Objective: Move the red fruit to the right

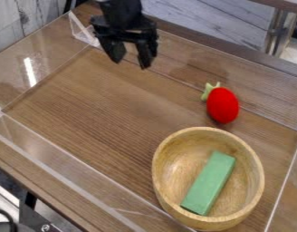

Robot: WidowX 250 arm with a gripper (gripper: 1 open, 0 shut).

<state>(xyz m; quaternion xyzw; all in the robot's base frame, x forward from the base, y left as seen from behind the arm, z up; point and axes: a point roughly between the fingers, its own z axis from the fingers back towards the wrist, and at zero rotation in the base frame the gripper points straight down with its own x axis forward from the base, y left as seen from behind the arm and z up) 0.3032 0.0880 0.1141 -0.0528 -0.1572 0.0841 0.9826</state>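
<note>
Pincer wide, empty, at back of surface, well apart from fruit. Fruit near right edge, beside bowl. Approach from above, straddle mid-body, prob. avoid leafy top; close gently.

The table is wood-grain brown with a smooth, faintly sheened top, ringed by clear, glossy plastic walls. The red fruit looks like matt, fuzzy felt. The bowl is pale wood, satin-smooth inside. The green block is matt. The gripper is dull black.
</note>
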